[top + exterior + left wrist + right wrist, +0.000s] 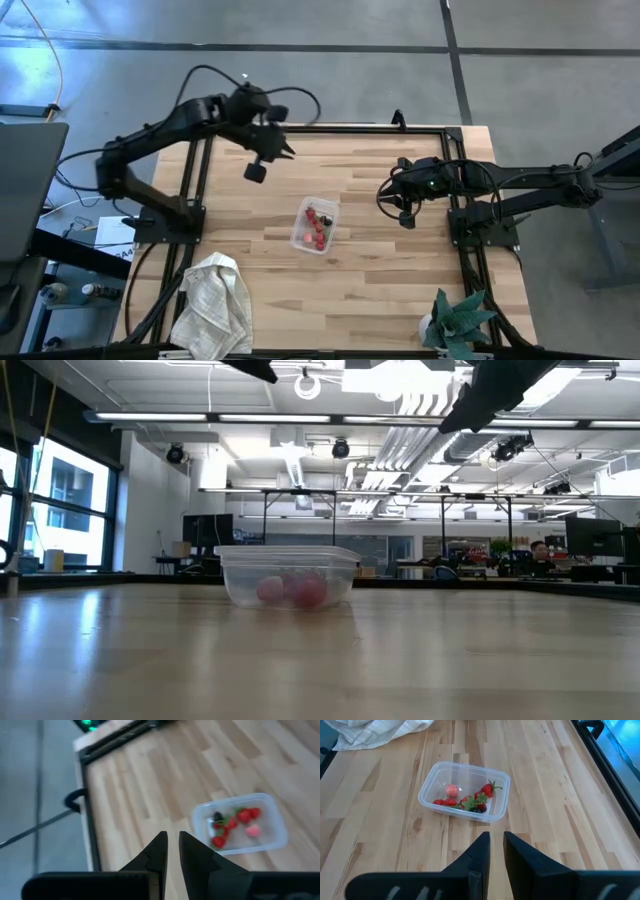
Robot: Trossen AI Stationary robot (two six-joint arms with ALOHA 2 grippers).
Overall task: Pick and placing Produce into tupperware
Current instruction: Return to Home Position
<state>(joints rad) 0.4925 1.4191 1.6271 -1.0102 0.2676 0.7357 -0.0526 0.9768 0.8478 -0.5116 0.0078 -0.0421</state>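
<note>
Left end effector (256, 171), right end effector (405, 218): nearly pressed together, empty; tupperware (301, 238) with produce (318, 228) between, apart.

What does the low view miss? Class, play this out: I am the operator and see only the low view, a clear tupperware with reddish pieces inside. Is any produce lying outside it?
Observer: No. From above, all the produce lies inside the tupperware; none shows on the bare table.
Operator: Where are the grippers?
Observer: The left gripper and the right gripper hang apart from the tupperware, one on each side, holding nothing.
Operator: Anything else on the table?
Observer: A white cloth at a corner on the left arm's side, and a teal plant at a corner on the right arm's side.
</note>
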